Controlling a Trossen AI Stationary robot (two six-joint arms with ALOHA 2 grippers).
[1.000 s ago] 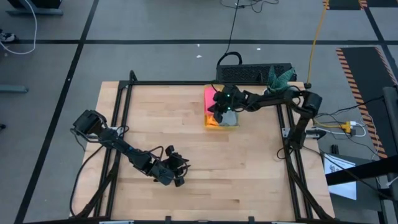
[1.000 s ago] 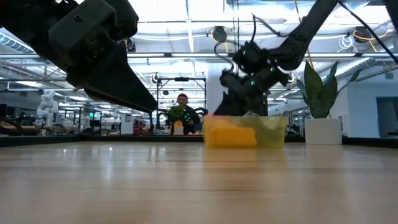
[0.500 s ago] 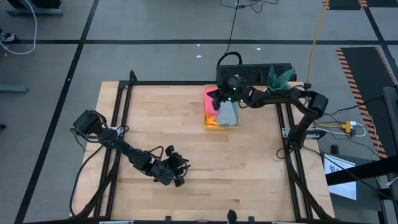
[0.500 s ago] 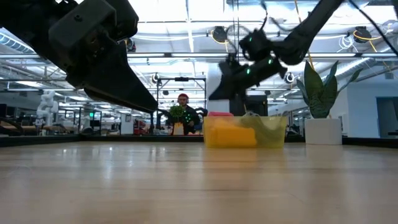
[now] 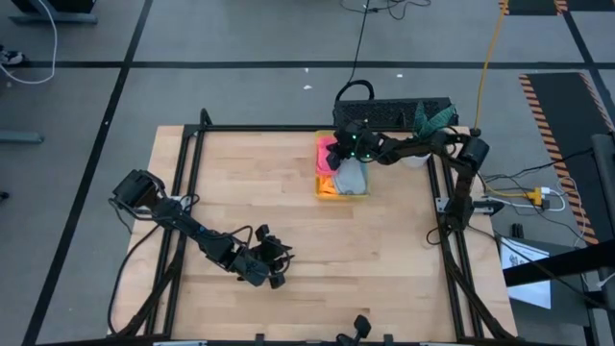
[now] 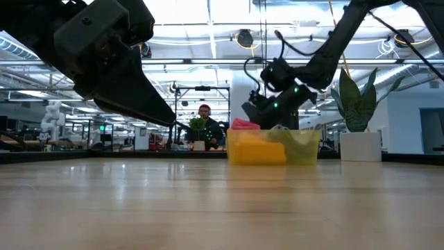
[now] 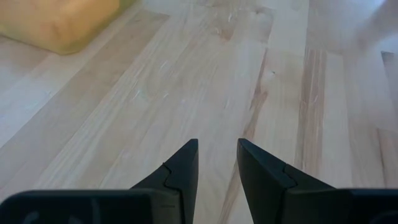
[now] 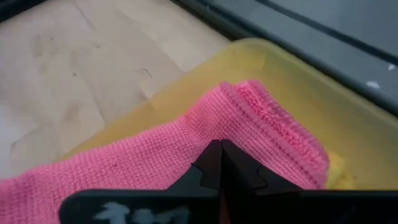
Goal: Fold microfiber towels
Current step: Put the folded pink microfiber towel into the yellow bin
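A wooden table [image 5: 384,279] inside a dark metal frame is seen from above. Nearest the front edge, on the left side, the left gripper [image 5: 276,272] is held low over bare wood at the end of a dark jointed arm. Its two fingers [image 7: 180,171] are seen spread a little apart in the left wrist view, with nothing between them and only wood grain beneath.

Farther back, near the far edge of the table, a yellow plastic bin [image 5: 332,186] is placed. In the low view it [image 6: 305,149] is seen as a translucent box resting on the tabletop. The towels are kept inside it: a pink towel [image 5: 330,154] lies along the left part of the bin, an orange towel [image 5: 328,188] shows at the near corner, and a light grey towel [image 5: 353,177] fills the right part. A yellow mass is seen through the bin wall in the low view, though it cannot be told apart as a separate towel.

The right gripper [image 5: 338,158] is reached out over the bin from the right. In the right wrist view its fingers [image 8: 216,163] are pressed together at a fold of the pink towel [image 8: 186,146]; whether cloth is caught between them cannot be told.

Beyond the bin, a potted plant [image 6: 357,104] in a white pot stands at the far right corner. Far behind the table, a person [image 6: 205,128] is seen in the room.
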